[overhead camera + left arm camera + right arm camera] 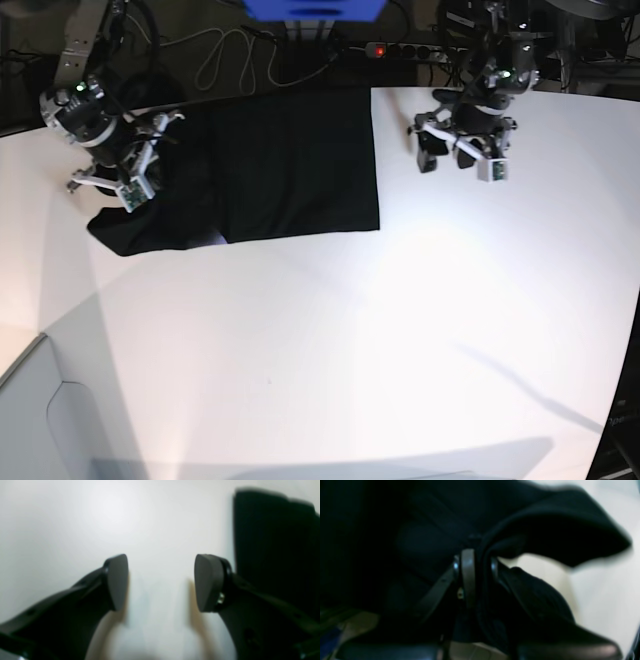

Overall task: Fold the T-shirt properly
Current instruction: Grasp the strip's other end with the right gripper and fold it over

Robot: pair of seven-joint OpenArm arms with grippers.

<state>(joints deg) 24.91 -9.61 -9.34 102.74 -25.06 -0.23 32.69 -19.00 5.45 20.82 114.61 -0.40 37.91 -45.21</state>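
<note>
I am holding the T-shirt with my right gripper. Its jaws are almost closed, and a bunch of the black cloth is sitting between them, at the shirt's side that is nearest to this arm. My left gripper is hanging with its jaws wide apart and nothing between them, over the bare white table, just beside the opposite edge of the shirt.

The shirt is lying plain side up at the far part of the table, mostly flat, with one sleeve part crumpled near my right gripper.

I am seeing some risks. The cloth in my right jaws is looking bunched, maybe more than one layer, so if I am lifting it over, the fold could come out crooked or with a lump inside. The grip is near the cloth's edge, so it could slip out when the weight is pulling. Only one side is being held, so the shirt could drag on the table instead of folding. The wrist views are blurred, so I cannot tell how deep the cloth sits.
</note>
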